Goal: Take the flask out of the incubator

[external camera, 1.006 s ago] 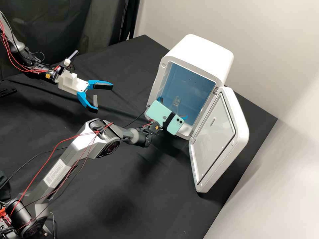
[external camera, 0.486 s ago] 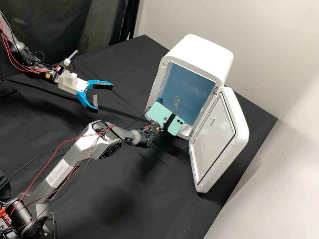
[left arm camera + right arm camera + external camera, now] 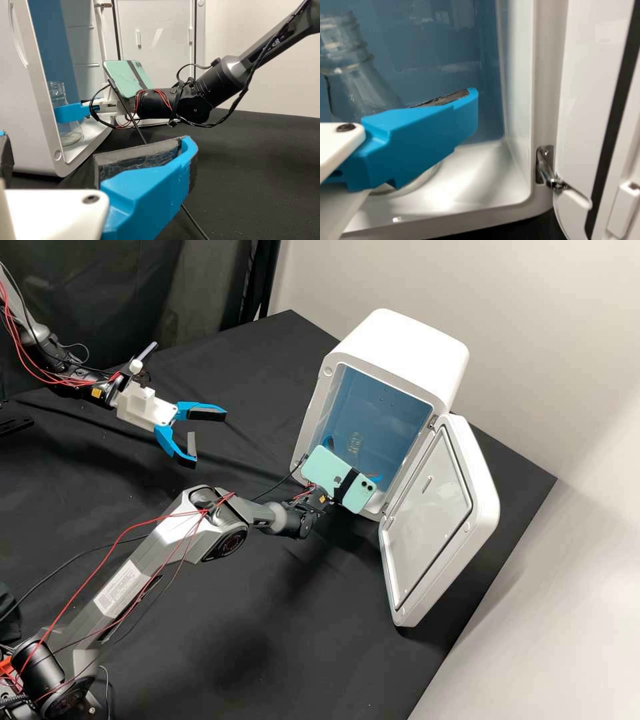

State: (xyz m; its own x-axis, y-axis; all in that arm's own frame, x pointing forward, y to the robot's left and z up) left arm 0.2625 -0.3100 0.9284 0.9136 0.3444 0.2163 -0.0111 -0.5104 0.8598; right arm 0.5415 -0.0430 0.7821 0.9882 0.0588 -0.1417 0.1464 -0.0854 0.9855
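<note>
Right gripper (image 3: pixel 351 458) edges deeper into the one incubator (image 3: pixel 400 353), fingers spread beside its single flask (image 3: pixel 355 441). Left gripper (image 3: pixel 208 438) hangs released.

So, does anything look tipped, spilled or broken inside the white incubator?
Nothing stands out. The clear glass flask stands upright on the floor of the white box-shaped incubator, with no spill or crack visible.

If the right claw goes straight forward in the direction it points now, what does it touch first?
Most likely the glass flask, standing just ahead of the right claw inside the incubator; its blue back wall lies beyond. Exact depth is unclear.
</note>
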